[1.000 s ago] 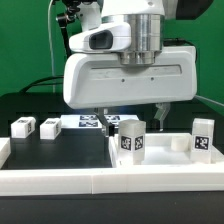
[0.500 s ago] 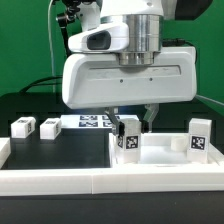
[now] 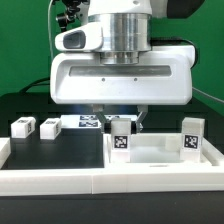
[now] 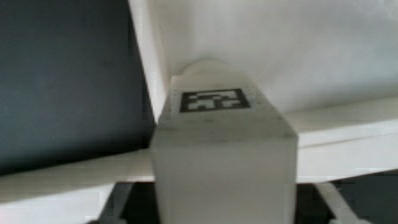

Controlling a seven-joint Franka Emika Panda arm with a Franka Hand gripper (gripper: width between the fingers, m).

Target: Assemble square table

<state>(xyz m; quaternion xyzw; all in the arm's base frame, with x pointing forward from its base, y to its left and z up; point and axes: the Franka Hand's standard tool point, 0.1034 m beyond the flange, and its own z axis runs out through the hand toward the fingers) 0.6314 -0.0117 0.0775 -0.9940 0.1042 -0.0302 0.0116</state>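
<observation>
Black bench (image 3: 60, 150) carried the white tabletop (image 3: 160, 160) just below the claw (image 3: 122, 126). The claw was clamped on an upright leg (image 3: 122, 142) standing on that tabletop; a second leg (image 3: 190, 137) stood beside it, toward the exterior view's right.

Green backdrop (image 3: 20, 40) behind, plain and flat. Black matte worktop (image 3: 55, 150) below it. Low white border wall (image 3: 60, 186) along the near edge. Light bright, even, no hard shadows.

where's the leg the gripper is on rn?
Exterior view, centre: the leg stands upright, clamped by the gripper, in the tabletop's near corner on the exterior view's left, with another upright leg to its right.
</observation>
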